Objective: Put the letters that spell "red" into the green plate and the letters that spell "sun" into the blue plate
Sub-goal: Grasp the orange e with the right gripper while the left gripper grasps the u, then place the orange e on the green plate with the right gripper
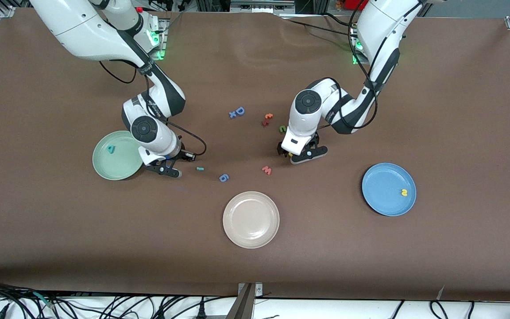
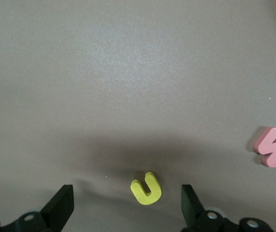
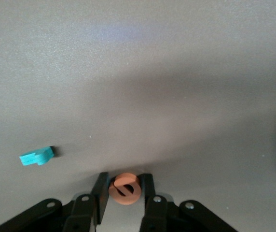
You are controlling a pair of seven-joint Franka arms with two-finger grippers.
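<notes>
The brown table carries three plates. The green plate is set toward the right arm's end, roughly midway between the table's base edge and its camera edge. The blue plate is set toward the left arm's end, a little nearer the camera edge. A beige plate is set between them, nearest the camera edge.

The right gripper is placed low over the table just beside the green plate's rim. In the right wrist view its fingers are seen drawn in on either side of the orange "e", touching it. The left gripper is held low over the middle of the table, its jaws spread wide with the yellow "u" lying between them, untouched.

The teal "d" is found in the green plate, and the yellow "s" in the blue plate toward its rim on the left arm's side. The teal "r" lies on the table near the right gripper. The green "n" lies on the table beside the left arm's wrist. A blue "D", a blue "g" and a red "w" are scattered about the middle.
</notes>
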